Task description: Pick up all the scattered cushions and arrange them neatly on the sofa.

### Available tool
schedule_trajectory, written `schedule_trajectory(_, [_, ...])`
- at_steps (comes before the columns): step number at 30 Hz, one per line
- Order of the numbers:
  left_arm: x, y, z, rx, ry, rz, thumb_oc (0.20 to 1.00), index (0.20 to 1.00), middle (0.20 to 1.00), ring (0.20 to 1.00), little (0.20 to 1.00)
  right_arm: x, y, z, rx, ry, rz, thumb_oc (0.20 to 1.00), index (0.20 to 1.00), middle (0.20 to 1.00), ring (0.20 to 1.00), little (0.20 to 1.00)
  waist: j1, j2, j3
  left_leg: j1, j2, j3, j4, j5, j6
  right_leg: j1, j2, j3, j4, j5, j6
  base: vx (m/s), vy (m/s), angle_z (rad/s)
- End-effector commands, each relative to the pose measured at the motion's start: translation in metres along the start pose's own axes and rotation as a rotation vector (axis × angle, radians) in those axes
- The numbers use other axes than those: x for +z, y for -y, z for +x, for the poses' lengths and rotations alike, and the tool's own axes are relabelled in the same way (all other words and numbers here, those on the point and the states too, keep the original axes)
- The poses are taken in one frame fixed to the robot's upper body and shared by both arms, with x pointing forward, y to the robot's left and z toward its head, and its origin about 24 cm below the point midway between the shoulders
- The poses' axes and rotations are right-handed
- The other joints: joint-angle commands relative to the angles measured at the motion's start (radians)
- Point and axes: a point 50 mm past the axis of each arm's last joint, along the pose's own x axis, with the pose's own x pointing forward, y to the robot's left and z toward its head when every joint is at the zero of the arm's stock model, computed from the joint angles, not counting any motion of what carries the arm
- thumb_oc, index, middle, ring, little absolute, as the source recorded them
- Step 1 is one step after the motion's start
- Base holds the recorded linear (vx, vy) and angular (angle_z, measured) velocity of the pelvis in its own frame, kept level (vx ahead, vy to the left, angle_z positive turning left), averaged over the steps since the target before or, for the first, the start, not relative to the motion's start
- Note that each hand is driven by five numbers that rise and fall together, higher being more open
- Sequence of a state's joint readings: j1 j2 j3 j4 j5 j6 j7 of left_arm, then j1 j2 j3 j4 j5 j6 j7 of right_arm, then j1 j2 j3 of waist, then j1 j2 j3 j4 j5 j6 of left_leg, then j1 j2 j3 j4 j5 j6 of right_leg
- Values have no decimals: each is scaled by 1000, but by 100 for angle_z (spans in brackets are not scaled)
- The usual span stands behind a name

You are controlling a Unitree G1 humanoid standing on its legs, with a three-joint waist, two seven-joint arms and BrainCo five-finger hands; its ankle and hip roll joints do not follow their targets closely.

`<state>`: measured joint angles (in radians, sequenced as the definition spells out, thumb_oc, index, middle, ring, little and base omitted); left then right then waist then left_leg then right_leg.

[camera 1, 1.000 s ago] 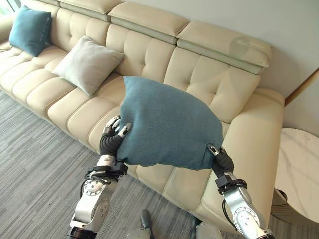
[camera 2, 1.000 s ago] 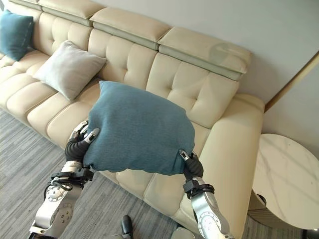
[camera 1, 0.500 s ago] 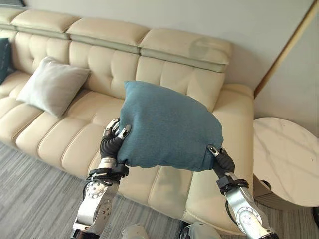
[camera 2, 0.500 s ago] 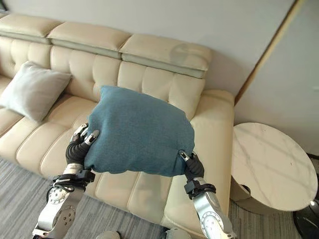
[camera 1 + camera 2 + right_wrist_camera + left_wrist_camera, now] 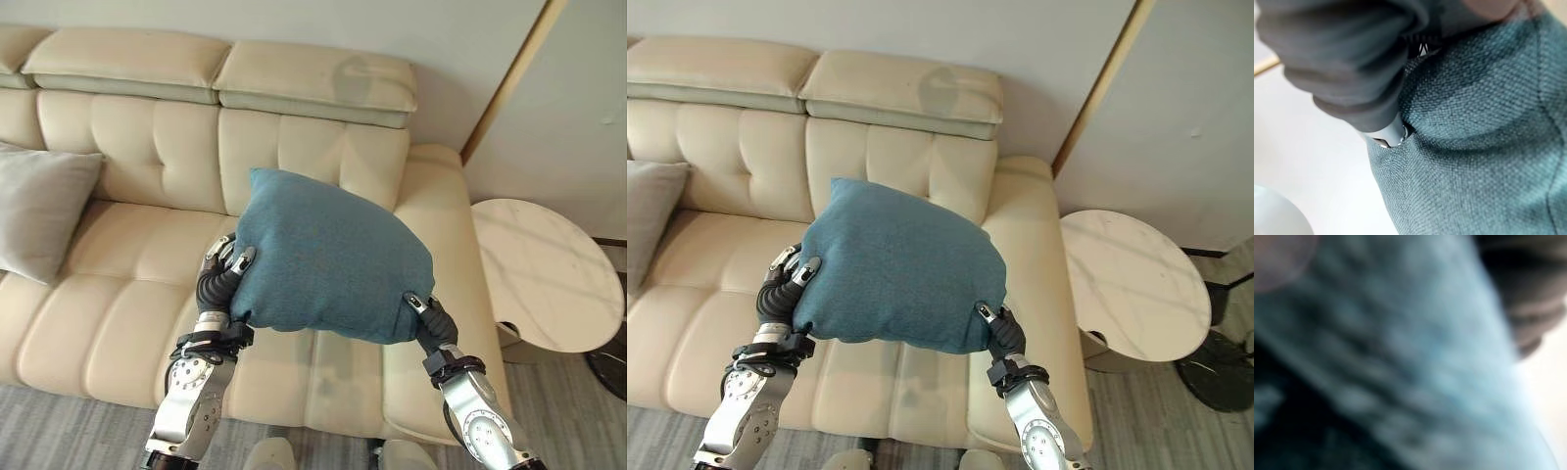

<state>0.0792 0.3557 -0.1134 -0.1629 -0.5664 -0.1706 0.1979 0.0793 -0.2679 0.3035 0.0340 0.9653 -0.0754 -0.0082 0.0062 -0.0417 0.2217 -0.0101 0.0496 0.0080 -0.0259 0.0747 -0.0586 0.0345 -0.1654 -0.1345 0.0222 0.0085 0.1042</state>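
Both hands, left hand (image 5: 217, 282) and right hand (image 5: 431, 320), pinch my blue cushion (image 5: 328, 257). We turned right; now the sofa (image 5: 137, 294) corner seat waits below.

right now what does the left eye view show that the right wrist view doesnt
Left eye view alone: the cream sofa, the grey cushion at its left, the round marble side table, and the left hand gripping one edge of the blue cushion.
Right wrist view alone: the cushion's weave up close, dented where a finger presses in.
Both: the blue cushion and the right hand on it.
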Motion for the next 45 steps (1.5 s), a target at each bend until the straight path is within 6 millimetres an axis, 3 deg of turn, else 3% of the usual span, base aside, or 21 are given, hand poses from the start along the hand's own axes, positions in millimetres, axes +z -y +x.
schedule_trajectory(1, [23, 28, 3, -144, 159, -4, 200, 200, 200, 200, 200, 29, -61, 15, 310, 159, -11, 200, 200, 200, 200, 200, -7, 7, -54, -26, 75, -28, 8, -99, -35, 11, 19, -23, 38, -163, -15, 17, 96, -12])
schedule_trajectory(5, [24, 30, 13, -155, 174, 37, 200, 200, 200, 200, 200, 30, -71, 25, 325, 170, -23, 200, 200, 200, 200, 200, 0, -2, -30, -75, 54, -5, 39, -113, -16, -41, -3, 1, 38, -145, 0, -71, 133, -23])
schedule_trajectory(9, [48, 49, 43, -204, 314, 110, 200, 200, 200, 200, 200, 51, -103, 49, 405, 258, -58, 200, 200, 200, 200, 200, -2, 0, 3, -197, 32, 10, 88, -118, -2, -156, -25, 34, 52, -119, 6, -164, 115, -20])
schedule_trajectory(11, [84, 69, 73, -215, 491, 178, 200, 200, 200, 200, 200, 80, -141, 68, 485, 371, -138, 200, 200, 200, 200, 200, 1, 0, 33, -299, 23, 12, 128, -120, 0, -268, -35, 56, 83, -101, 4, -196, 73, -16])
schedule_trajectory(12, [84, 69, 73, -215, 493, 178, 200, 200, 200, 200, 200, 81, -141, 68, 486, 373, -139, 200, 200, 200, 200, 200, 1, 0, 32, -304, 22, 12, 128, -116, 1, -273, -35, 56, 82, -98, 4, -127, 50, -8])
schedule_trajectory(14, [129, 95, 108, -169, 662, 220, 200, 200, 200, 200, 200, 122, -189, 84, 543, 548, -231, 200, 200, 200, 200, 200, 5, -4, 68, -403, 15, 9, 171, -113, -1, -369, -46, 72, 110, -86, 7, -99, 37, -6])
schedule_trajectory(17, [157, 108, 128, -132, 744, 280, 200, 200, 200, 200, 200, 151, -214, 89, 535, 672, -317, 200, 200, 200, 200, 200, 10, -7, 91, -448, 12, 5, 193, -112, -2, -411, -47, 78, 120, -80, 10, -41, 28, -9])
schedule_trajectory(18, [189, 114, 139, -69, 851, 398, 200, 200, 200, 200, 200, 183, -234, 85, 503, 847, -431, 200, 200, 200, 200, 200, 14, -5, 116, -496, 11, -2, 219, -115, -3, -457, -50, 80, 137, -73, 15, -36, 48, -6])
schedule_trajectory(23, [218, 106, 152, 120, 954, 594, 200, 200, 200, 200, 200, 224, -262, 75, 386, 1126, -620, 200, 200, 200, 200, 200, 24, 2, 153, -598, -4, -19, 256, -117, 0, -549, -57, 90, 166, -65, 19, -7, 32, -1])
schedule_trajectory(24, [218, 107, 152, 121, 956, 594, 200, 200, 200, 200, 200, 224, -263, 74, 386, 1128, -620, 200, 200, 200, 200, 200, 24, 2, 152, -600, -4, -19, 257, -117, 0, -552, -57, 90, 167, -65, 19, -9, 39, 7])
schedule_trajectory(25, [221, 101, 162, 173, 928, 688, 200, 200, 200, 200, 200, 224, -260, 88, 319, 1090, -688, 404, 404, 404, 404, 404, 27, 2, 163, -627, -13, -22, 254, -112, 2, -577, -59, 92, 166, -57, 23, -19, 30, 7])
schedule_trajectory(26, [219, 99, 168, 179, 896, 739, 200, 200, 200, 200, 200, 221, -258, 97, 299, 1041, -713, 1000, 1000, 1000, 1000, 1000, 28, 0, 167, -640, -14, -22, 254, -109, 4, -587, -61, 94, 164, -54, 24, -19, 30, 6])
schedule_trajectory(27, [220, 99, 168, 178, 898, 739, 200, 200, 200, 200, 200, 221, -258, 97, 300, 1043, -712, 1000, 1000, 1000, 1000, 1000, 28, 0, 167, -641, -15, -22, 255, -109, 4, -589, -61, 94, 164, -54, 24, -13, 25, 4])
schedule_trajectory(28, [218, 93, 176, 193, 849, 815, 711, 711, 711, 711, 711, 220, -252, 108, 268, 982, -749, 1000, 1000, 1000, 1000, 1000, 28, 0, 174, -658, -19, -22, 259, -107, 5, -605, -64, 94, 165, -48, 27, 0, 0, 0])
schedule_trajectory(29, [220, 88, 181, 213, 820, 886, 1000, 1000, 1000, 1000, 1000, 222, -244, 117, 227, 928, -774, 1000, 1000, 1000, 1000, 1000, 30, -2, 179, -667, -22, -21, 258, -105, 6, -605, -67, 92, 160, -45, 29, -32, 15, 2])
schedule_trajectory(32, [224, 63, 200, 280, 651, 1104, 1000, 1000, 1000, 1000, 1000, 217, -208, 145, 97, 714, -895, 1000, 1000, 1000, 1000, 1000, 31, -8, 207, -700, -31, -21, 257, -92, 6, -627, -74, 81, 150, -27, 37, -35, -6, 8])
schedule_trajectory(39, [205, 20, 211, 389, 351, 1054, 1000, 1000, 1000, 1000, 1000, 183, -151, 170, -85, 411, -979, 1000, 1000, 1000, 1000, 1000, 52, -39, 237, -678, -42, -40, 236, -80, 7, -579, -71, 55, 101, -5, 44, -9, -45, 14])
schedule_trajectory(41, [186, 4, 210, 381, 248, 997, 1000, 1000, 1000, 1000, 1000, 170, -136, 172, -120, 342, -960, 1000, 1000, 1000, 1000, 1000, 54, -41, 237, -656, -41, -37, 228, -78, 8, -556, -71, 52, 89, 4, 46, -10, 44, 2])
schedule_trajectory(42, [160, -10, 206, 351, 155, 865, 1000, 1000, 1000, 1000, 1000, 150, -115, 172, -145, 263, -904, 1000, 1000, 1000, 1000, 1000, 55, -42, 231, -626, -39, -35, 220, -80, 9, -531, -71, 51, 80, 9, 47, 3, 30, -3])
schedule_trajectory(43, [160, -10, 206, 351, 154, 865, 1000, 1000, 1000, 1000, 1000, 150, -115, 172, -145, 262, -904, 1000, 1000, 1000, 1000, 1000, 55, -42, 231, -625, -39, -35, 219, -79, 9, -529, -71, 51, 80, 9, 47, 20, 55, -5])
schedule_trajectory(45, [110, -34, 193, 338, 16, 664, 1000, 1000, 1000, 1000, 1000, 120, -87, 167, -180, 173, -757, 1000, 1000, 1000, 1000, 1000, 50, -40, 214, -582, -38, -30, 207, -84, 13, -493, -69, 50, 71, 10, 45, 65, 108, -6])
